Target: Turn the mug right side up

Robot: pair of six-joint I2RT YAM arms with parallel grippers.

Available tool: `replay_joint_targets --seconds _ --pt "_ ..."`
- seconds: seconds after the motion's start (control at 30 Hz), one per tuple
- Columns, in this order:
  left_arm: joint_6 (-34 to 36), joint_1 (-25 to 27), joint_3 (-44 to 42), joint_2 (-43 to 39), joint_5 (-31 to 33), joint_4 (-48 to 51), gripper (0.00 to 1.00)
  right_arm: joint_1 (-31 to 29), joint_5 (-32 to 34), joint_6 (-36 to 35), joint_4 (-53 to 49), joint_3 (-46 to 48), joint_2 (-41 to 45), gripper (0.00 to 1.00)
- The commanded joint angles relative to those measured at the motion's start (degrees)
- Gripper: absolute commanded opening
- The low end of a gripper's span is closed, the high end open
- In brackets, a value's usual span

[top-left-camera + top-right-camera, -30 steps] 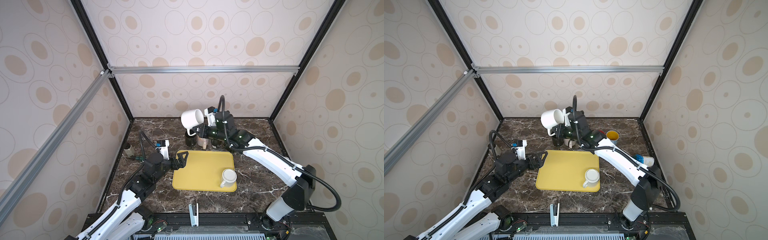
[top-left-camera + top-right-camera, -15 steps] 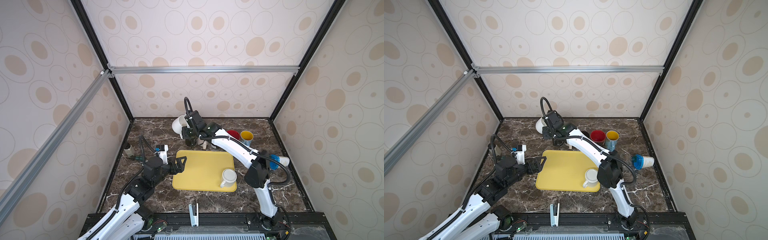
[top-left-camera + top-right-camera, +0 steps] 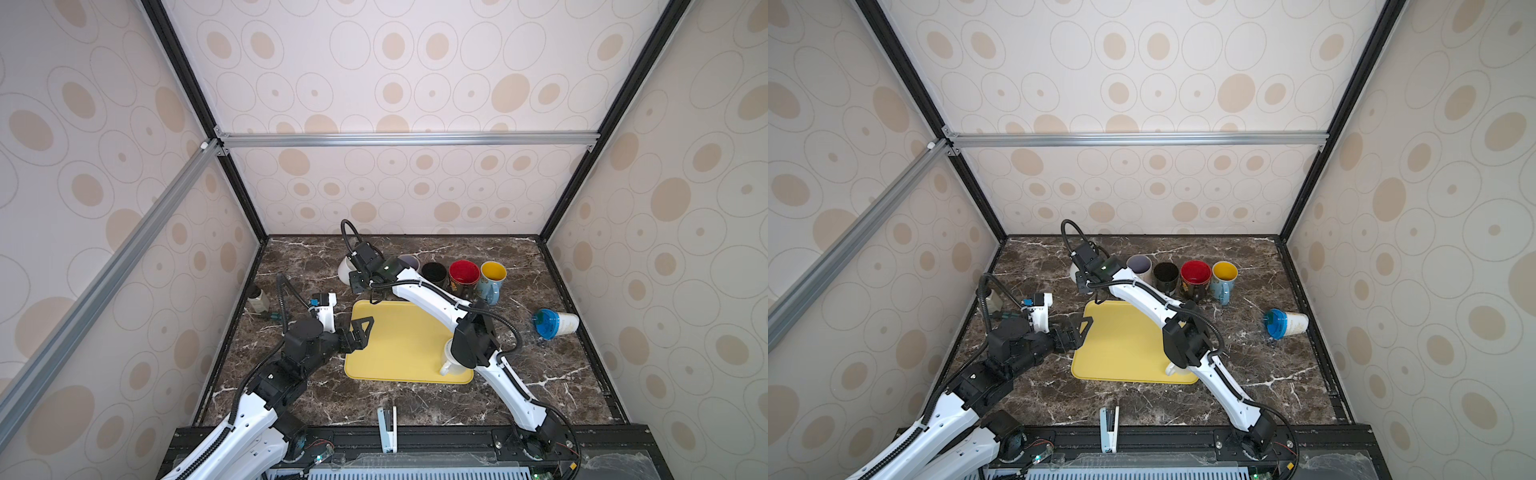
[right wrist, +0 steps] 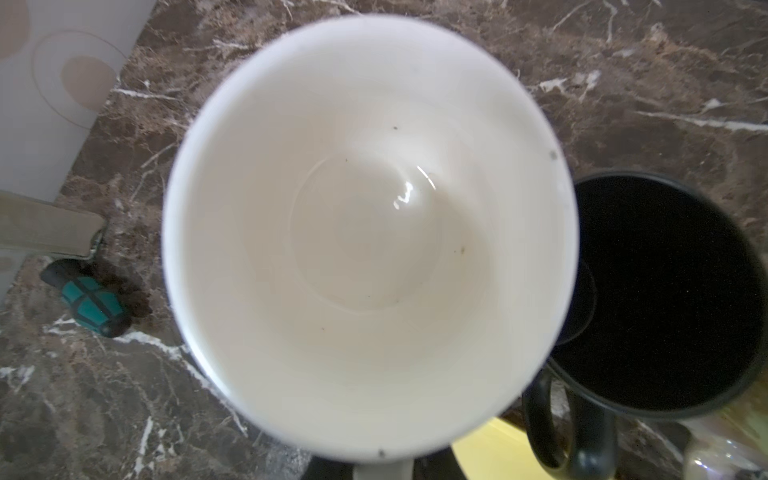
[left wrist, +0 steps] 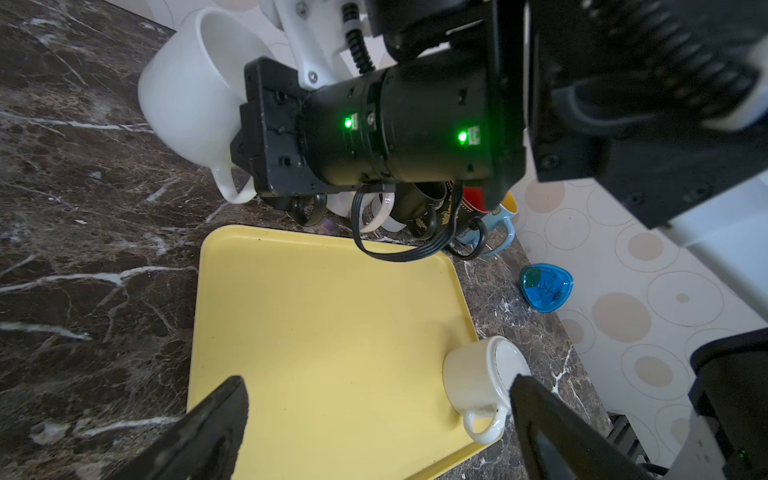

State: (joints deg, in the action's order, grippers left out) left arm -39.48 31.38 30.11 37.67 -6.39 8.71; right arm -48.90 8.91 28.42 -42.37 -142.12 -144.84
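Note:
The white mug [image 3: 345, 271] [image 5: 187, 91] is at the back of the table, left of the mug row, low over the marble. Its mouth faces up, slightly tilted, and its empty inside [image 4: 370, 232] fills the right wrist view. My right gripper [image 3: 356, 279] [image 3: 1086, 284] is shut on its handle [image 5: 232, 187]; the mug hides the fingertips. I cannot tell whether its base touches the table. My left gripper [image 3: 360, 334] [image 5: 376, 380] hangs open and empty over the left edge of the yellow tray [image 3: 399, 345].
A small white cup [image 5: 473, 374] stands on the tray's front right corner, partly behind my right arm's elbow. Lilac [image 3: 409, 262], black [image 3: 434, 272], red [image 3: 464, 274] and yellow-lined [image 3: 492, 276] mugs stand in a row. A blue-lidded paper cup [image 3: 555, 323] lies at the right.
My right arm has swung from high above the mug row to the left and down, bringing the white mug from mouth-sideways to mouth-up near the table. The left arm has barely moved.

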Motion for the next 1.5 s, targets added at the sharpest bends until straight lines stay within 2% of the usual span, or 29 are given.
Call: replay_joint_targets --seconds 0.0,0.3,0.77,1.47 --pt "-0.4 -0.3 -0.4 -0.8 -0.7 -0.4 0.99 -0.2 2.6 0.1 2.4 -4.8 -0.4 0.0" --pt "-0.1 -0.3 -0.8 -0.7 -0.7 -0.7 0.99 -0.3 5.2 -0.8 0.1 -8.4 -3.7 0.0" --pt "0.2 -0.3 -1.7 0.3 -1.6 -1.8 0.99 -0.3 6.2 -0.6 -1.6 -8.9 -5.8 0.0" --pt "-0.4 -0.3 -3.0 0.2 -1.4 -3.1 0.99 0.0 5.7 -0.2 -3.2 -9.4 -8.1 0.0"
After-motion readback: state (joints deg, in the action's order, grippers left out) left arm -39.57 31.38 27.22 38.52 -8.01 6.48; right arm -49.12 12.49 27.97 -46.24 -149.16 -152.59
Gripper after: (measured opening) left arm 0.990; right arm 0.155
